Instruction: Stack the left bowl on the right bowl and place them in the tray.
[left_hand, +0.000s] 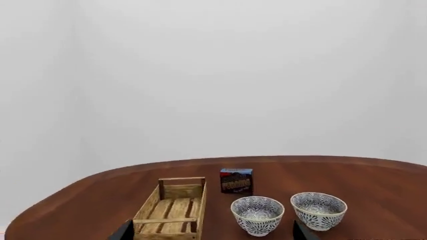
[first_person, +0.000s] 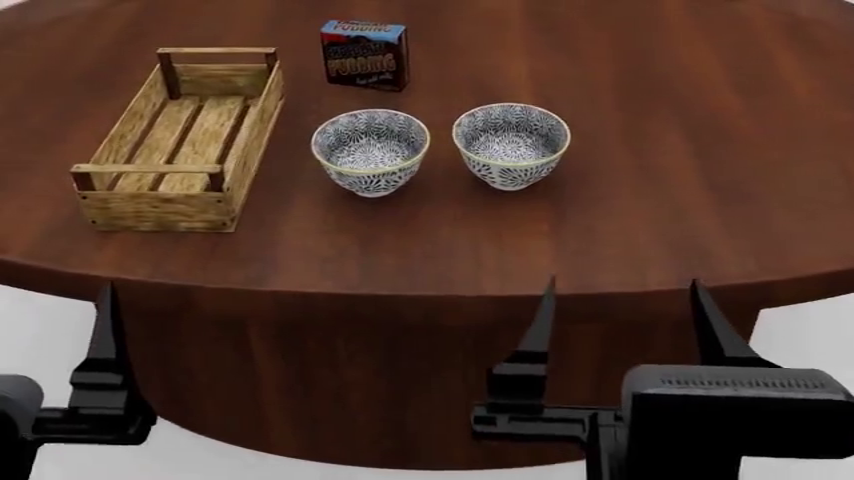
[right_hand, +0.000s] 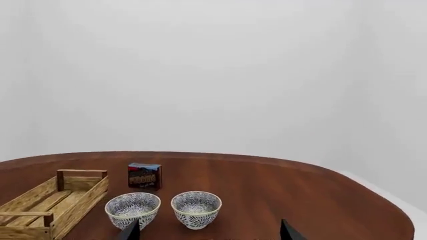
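With both the left gripper (first_person: 67, 330) and right gripper (first_person: 623, 305) spread open and empty at the frame's bottom, the 2 bowls, left bowl (first_person: 370, 150) and right bowl (first_person: 511, 144), sit so near each other mid-frame that I judge a finger could bump the neighbour.

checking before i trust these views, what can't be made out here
- Left gripper: head view shows one finger; the picture's left edge cuts off the rest, so its state is unclear.
- Pudding box: small print too small, all views.
- Tray: near end cut off by the bottom edge, left wrist view.
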